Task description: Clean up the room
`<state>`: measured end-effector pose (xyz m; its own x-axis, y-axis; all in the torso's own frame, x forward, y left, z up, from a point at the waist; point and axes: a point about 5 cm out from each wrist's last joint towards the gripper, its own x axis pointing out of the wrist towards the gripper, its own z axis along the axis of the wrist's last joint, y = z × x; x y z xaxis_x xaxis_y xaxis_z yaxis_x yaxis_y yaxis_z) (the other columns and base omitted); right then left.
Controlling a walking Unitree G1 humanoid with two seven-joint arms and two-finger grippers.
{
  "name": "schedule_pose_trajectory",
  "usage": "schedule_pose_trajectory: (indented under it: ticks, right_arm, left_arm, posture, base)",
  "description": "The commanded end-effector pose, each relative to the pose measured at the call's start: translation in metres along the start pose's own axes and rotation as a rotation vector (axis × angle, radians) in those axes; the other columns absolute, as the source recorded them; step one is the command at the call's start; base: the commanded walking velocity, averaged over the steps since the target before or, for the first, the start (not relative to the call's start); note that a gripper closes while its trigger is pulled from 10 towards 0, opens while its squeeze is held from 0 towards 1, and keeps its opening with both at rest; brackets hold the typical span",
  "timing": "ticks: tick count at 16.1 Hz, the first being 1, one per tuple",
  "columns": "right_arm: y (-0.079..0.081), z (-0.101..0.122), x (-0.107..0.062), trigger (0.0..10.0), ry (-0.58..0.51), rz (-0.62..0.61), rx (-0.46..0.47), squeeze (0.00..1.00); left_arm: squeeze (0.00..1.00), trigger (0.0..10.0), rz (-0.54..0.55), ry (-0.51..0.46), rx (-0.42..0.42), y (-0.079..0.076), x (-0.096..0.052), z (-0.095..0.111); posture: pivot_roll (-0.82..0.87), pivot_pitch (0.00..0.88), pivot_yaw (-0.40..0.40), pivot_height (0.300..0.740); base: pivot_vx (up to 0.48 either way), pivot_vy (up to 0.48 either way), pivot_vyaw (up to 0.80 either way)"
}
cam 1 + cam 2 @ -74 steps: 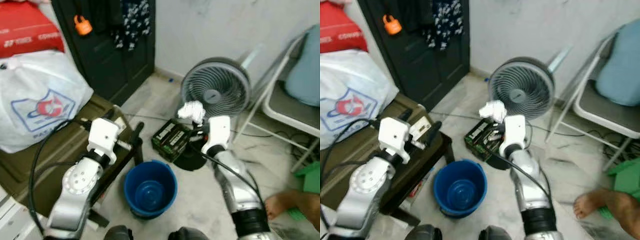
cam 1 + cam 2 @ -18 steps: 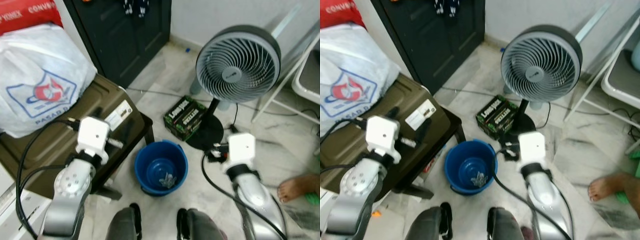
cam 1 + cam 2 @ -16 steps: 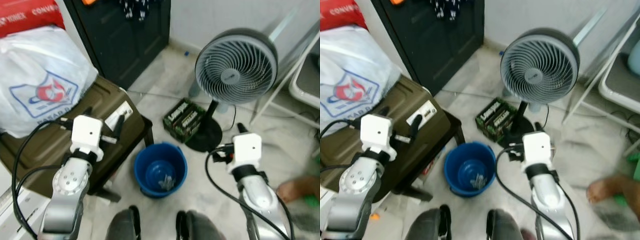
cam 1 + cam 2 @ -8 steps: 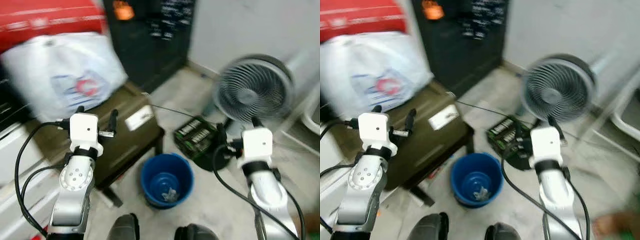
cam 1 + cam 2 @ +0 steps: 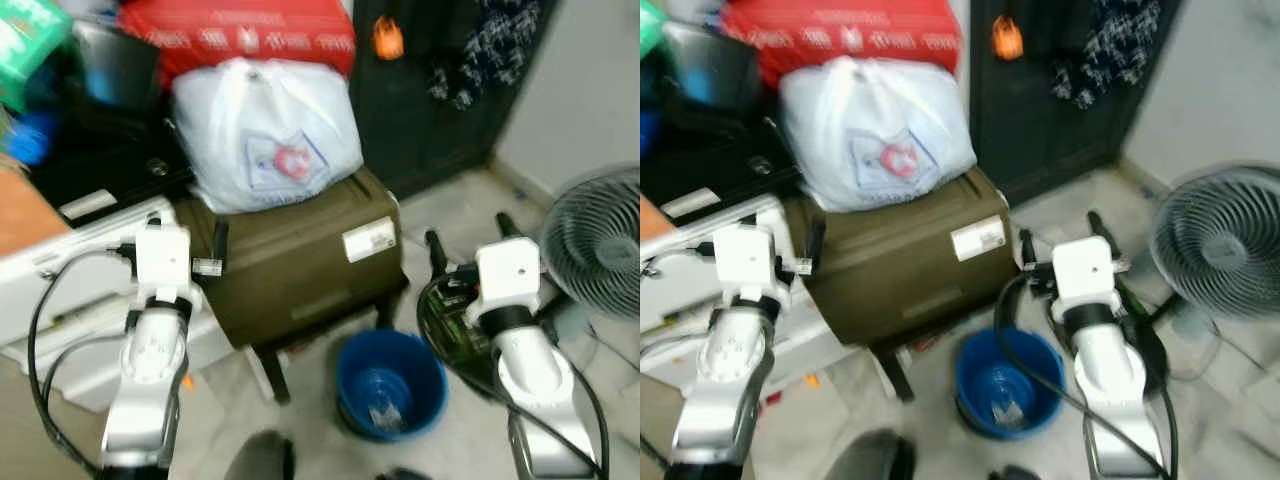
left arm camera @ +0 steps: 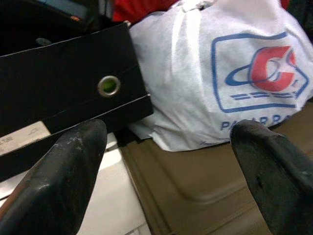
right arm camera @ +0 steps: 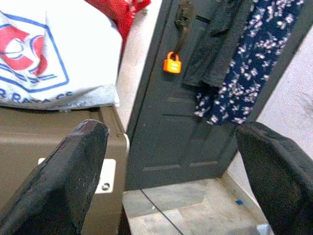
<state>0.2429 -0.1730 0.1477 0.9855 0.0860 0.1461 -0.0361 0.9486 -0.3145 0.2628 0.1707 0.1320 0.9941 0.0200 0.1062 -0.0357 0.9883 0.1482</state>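
Your right tool point(image 5: 463, 238) sat right of centre in the left eye frame, its two black fingers spread apart and holding nothing; in its wrist picture they framed a dark door with an orange padlock point(image 7: 171, 63) and a blue flowered cloth point(image 7: 254, 54). Your left tool point(image 6: 166, 161) was likewise apart and empty, at middle left of the head frames, pointing at the white plastic bag with a red and blue emblem point(image 5: 262, 132).

Below and between the arms, at lower centre, stood the round blue plastic bucket point(image 5: 392, 384) on the pale floor, a small crumpled scrap point(image 5: 383, 412) lying in its bottom. You could judge that scrap light and soft, with no care needed. The bucket looked stiff and light; its rim would be the place to grip.

The bag rested on the olive-brown hard case point(image 5: 300, 256), which carried a white sticker too blurred to read. The bag looked soft and slippery, best taken by its bunched top.

On the bag "PASAR" and part of a further word could be read; the white lettering on the red package point(image 5: 240, 36) above was illegible.
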Motion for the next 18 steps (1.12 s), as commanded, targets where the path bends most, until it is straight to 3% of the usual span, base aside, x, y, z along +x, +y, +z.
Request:
schedule_pose_trajectory:
  ticks: [1, 8, 18]
  right_arm:
    - [0.002, 0.002, 0.001, 10.0, -0.003, 0.009, 0.013, 0.00]
    - [0.006, -0.001, 0.001, 10.0, 0.002, 0.039, 0.018, 0.00]
    - [0.010, -0.004, 0.003, 10.0, 0.014, 0.063, 0.043, 0.00]
  left_arm:
    - [0.00, 10.0, 0.002, 0.010, 0.009, 0.001, 0.001, -0.002]
    - [0.00, 10.0, -0.013, 0.043, 0.000, 0.004, -0.010, -0.009]
    - [0.00, 10.0, -0.009, 0.051, -0.002, 0.004, -0.012, -0.011]
  posture:
    - [-0.08, 0.047, 0.020, 0.740]
    - [-0.07, 0.055, 0.010, 0.740]
    - [-0.06, 0.058, 0.004, 0.740]
  base:
    - [0.000, 0.000, 0.80]
    - [0.000, 0.000, 0.80]
    - [0.000, 0.000, 0.80]
